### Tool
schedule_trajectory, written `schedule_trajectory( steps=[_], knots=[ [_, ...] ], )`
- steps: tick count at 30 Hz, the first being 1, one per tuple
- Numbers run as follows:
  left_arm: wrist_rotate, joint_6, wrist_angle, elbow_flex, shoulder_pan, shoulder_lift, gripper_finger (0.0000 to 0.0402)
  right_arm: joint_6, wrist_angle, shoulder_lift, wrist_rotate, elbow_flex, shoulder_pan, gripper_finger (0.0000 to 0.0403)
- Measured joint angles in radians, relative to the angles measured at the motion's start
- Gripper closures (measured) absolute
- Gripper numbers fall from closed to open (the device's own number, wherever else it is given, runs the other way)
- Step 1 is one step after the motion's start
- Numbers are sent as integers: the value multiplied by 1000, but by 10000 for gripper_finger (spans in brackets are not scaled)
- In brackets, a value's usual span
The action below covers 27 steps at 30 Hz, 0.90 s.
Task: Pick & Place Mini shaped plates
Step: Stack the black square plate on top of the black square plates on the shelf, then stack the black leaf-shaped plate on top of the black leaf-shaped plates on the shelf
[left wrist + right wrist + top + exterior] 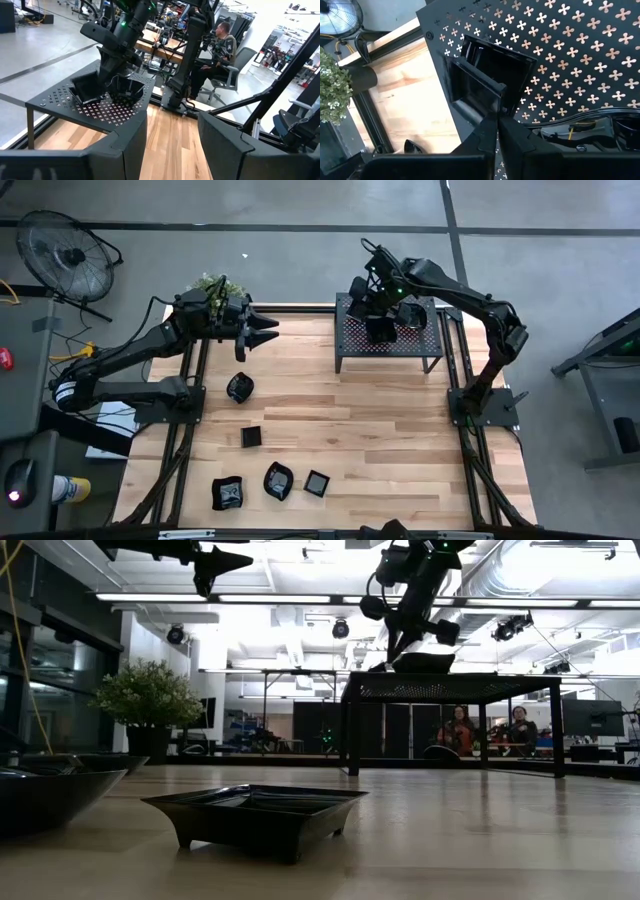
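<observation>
Several black glossy mini shaped plates lie on the wooden table, among them a rounded one, a square one and a wavy one. Three more are at the black perforated rack at the far right: a square plate, with a rounded plate and another plate beside it. My right gripper reaches down over the rack and is shut on the square plate. My left gripper hangs open and level above the table's far left, pointing at the rack with nothing between its fingers. My right gripper pinches the square plate's near rim between its two fingers, at one corner. The fingers slant down from above. The plate is tilted, its held side raised and its far side low on the rack's perforated top.
A potted plant stands at the table's far left corner. A fan is on the floor beyond the left arm. People sit at desks in the room behind the rack. Bare wood lies between the rack and the loose plates.
</observation>
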<state>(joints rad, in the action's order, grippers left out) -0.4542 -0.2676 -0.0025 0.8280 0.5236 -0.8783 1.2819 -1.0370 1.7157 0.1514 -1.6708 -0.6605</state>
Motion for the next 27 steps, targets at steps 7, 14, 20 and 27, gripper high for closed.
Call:
schedule_trajectory(
  steps=[7, 14, 20, 27],
  knots=[
    [0, 0, 0, 0, 0, 0, 227, 16, 3, 0, -10, 0, 0, 324],
    [-5, 0, 0, 0, 0, 0, 227, -13, 10, -3, 0, 0, -1, 282],
    [-8, 0, 0, 0, 0, 0, 227, -107, 54, -37, 2, 0, -6, 272],
    [-8, -11, -1, 0, 0, 0, 227, -221, 84, -96, -15, 0, -21, 272]
  ],
)
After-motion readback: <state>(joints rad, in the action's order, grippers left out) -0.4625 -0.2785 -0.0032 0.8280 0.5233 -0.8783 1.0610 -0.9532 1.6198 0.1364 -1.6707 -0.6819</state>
